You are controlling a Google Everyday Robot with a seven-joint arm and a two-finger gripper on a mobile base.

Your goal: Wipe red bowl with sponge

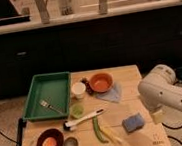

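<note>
Green tray [56, 89] on wooden table [130, 75], fork [49, 105] inside tray, white cup [78, 90] just right of tray, small green cup [77, 110] at tray's near-right corner, dark brown bowl [49, 142] with orange contents and metal cup [70, 145] in front of tray, pale cloth [113, 92] well right of tray

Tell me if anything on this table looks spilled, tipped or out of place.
Nothing stands out. The red bowl sits upright on a pale cloth, the sponge lies flat near the front right, and the gripper hangs open just right of it, holding nothing.
</note>
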